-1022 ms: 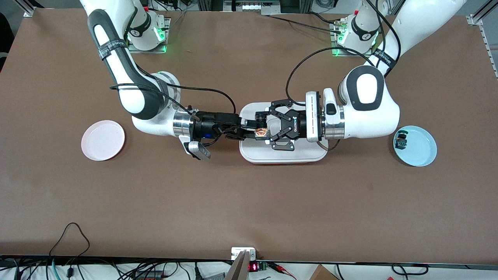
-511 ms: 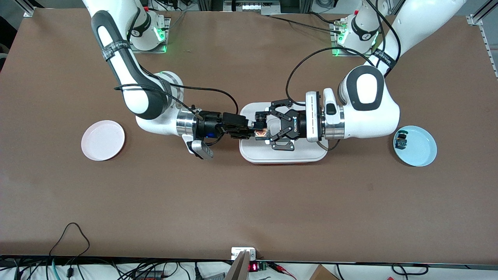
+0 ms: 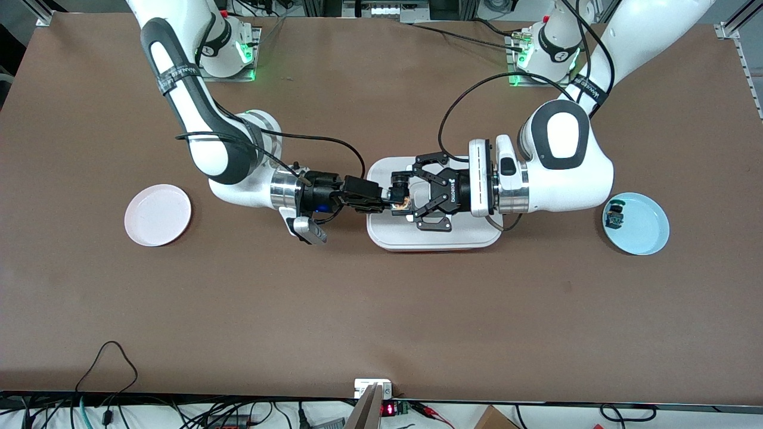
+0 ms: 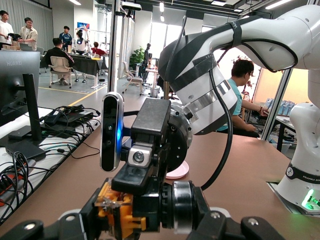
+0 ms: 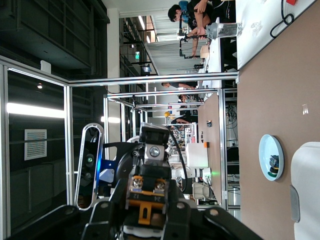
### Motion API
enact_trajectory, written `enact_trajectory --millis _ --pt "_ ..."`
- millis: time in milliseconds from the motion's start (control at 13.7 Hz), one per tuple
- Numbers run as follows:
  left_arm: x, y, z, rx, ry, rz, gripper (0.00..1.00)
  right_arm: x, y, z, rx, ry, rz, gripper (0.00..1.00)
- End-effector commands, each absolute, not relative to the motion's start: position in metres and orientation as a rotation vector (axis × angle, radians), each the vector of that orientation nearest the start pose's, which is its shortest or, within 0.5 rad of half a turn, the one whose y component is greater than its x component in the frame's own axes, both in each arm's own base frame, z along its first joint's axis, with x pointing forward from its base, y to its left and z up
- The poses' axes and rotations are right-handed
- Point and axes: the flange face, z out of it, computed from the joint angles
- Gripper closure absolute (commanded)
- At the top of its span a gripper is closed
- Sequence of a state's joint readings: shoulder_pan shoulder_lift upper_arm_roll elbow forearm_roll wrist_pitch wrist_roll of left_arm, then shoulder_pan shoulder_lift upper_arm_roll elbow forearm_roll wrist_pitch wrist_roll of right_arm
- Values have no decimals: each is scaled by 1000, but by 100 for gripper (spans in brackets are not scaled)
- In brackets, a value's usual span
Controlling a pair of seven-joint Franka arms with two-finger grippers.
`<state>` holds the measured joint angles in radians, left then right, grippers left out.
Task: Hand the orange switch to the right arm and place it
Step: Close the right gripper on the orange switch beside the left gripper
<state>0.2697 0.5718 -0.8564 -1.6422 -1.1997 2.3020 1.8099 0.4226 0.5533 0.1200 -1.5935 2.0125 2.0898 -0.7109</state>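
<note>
The orange switch [image 3: 400, 202] hangs in the air over the white tray [image 3: 435, 239] at mid-table, held from both ends. My left gripper [image 3: 403, 199] is shut on it from the left arm's end. My right gripper [image 3: 388, 200], slim and black, is shut on its other end. The left wrist view shows the switch's orange and black body [image 4: 120, 212] between my left gripper's jaws [image 4: 145, 222], with the right gripper's black fingers [image 4: 134, 181] clamped on it. The right wrist view shows the switch's orange terminal end [image 5: 147, 199] inside my right gripper [image 5: 150, 216].
A pink plate [image 3: 158, 214] lies toward the right arm's end of the table. At the left arm's end lies a light blue plate [image 3: 647, 241], and a small dark part with a teal cap [image 3: 614, 217] rests in it. Cables run along the table's near edge.
My right gripper has slid in toward the left gripper and closed its fingers on the orange switch. The left arm has held still with the switch.
</note>
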Motion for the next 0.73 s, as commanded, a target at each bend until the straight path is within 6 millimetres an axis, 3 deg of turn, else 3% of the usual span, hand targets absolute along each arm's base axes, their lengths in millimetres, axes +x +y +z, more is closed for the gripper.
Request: enact_trajectory --millis 0,73,511,657 --pt "619 -320 429 1449 -1204 1013 86 606 403 371 -1467 107 -134 100" --pt "619 -320 426 1454 -1193 1002 1 606 403 371 -1467 108 -133 100" --pt "620 -318 429 1471 -1162 976 0 608 402 373 -1469 104 -132 100" --pt "620 -314 430 1478 -1147 954 0 614 393 374 -1465 115 -132 100"
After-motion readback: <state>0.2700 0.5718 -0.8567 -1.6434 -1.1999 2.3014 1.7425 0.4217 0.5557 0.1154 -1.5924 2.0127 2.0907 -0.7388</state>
